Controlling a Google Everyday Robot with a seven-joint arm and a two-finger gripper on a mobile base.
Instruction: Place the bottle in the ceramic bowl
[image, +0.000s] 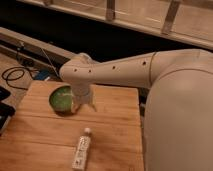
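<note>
- Tool (84, 104), at the end of the big white robot arm (120, 70), hangs fingers-down just beside the bowl's right edge, its fingers spread with nothing between them.
- Pale wooden plank table (117, 112) carries both things.
- Small round ceramic bowl, glossy green inside (60, 98), sits at the table's far left.
- Slim white bottle with a rounded cap (81, 148) lies flat near the front edge, well apart from the tool, not yet picked up.
- Risks, as I see it: an off-centre pinch could roll the bottle away. A swing so near the bowl might knock it. The long bottle may tip over the rim.
</note>
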